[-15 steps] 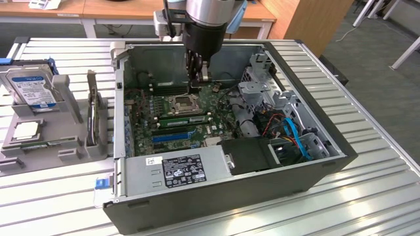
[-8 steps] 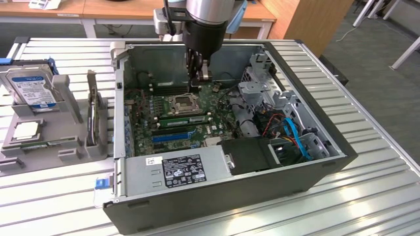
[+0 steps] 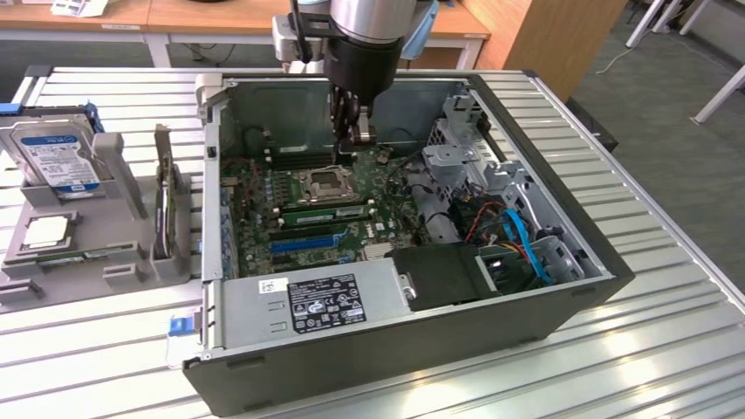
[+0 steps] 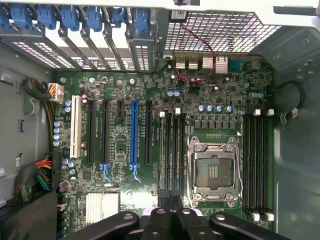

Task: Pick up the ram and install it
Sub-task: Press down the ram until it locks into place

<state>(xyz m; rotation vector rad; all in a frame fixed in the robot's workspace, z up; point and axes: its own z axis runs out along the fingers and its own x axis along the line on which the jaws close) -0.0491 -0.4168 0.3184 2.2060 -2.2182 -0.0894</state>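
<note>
Above the green motherboard (image 3: 320, 205), the black gripper (image 3: 355, 131) hangs with fingers pressed together, holding nothing visible. One green ram stick (image 4: 162, 152) already sits in a slot beside the silver processor socket (image 4: 214, 172). A half-seated stick could pop loose.

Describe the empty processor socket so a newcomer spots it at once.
Look inside the open black computer case, at the green motherboard. The square silver-framed processor socket sits between two banks of long black memory slots; it alone is square and metal-framed.
</note>
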